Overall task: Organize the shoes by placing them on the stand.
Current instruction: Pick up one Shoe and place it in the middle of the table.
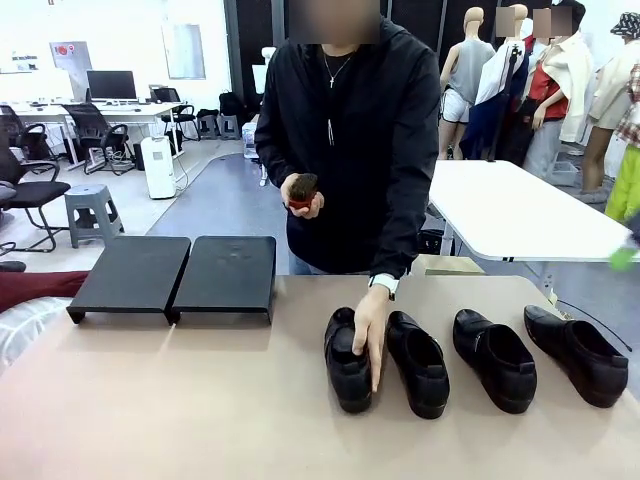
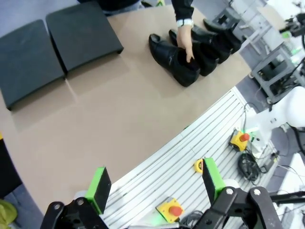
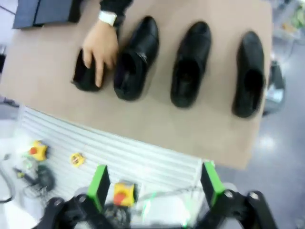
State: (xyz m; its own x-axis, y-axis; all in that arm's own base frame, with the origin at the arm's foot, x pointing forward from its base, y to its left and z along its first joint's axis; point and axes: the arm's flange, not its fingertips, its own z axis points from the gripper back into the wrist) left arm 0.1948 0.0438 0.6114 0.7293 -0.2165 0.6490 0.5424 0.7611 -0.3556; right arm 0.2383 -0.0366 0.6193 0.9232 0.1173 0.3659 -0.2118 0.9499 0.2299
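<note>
Left gripper (image 2: 155,183): green pads spread wide, nothing between them, over a slotted metal base plate (image 2: 190,143) with a yellow stop-button box (image 2: 171,210). Right gripper (image 3: 153,183): likewise wide and empty.

Tan tabletop (image 1: 200,400): four black glossy leather dress shoes (image 1: 495,360) in a row on the right half. Person's hand (image 1: 372,330) rests on the leftmost. Low black two-platform stand (image 1: 175,275) at far left, well apart from them.

Room: white table (image 1: 510,210), office chairs (image 1: 30,185). Wall poster (image 1: 70,55) print too small to read.

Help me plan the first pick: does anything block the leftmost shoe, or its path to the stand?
Yes: the person's hand rests on the leftmost shoe. Nothing visible lies between that shoe and the stand.
</note>
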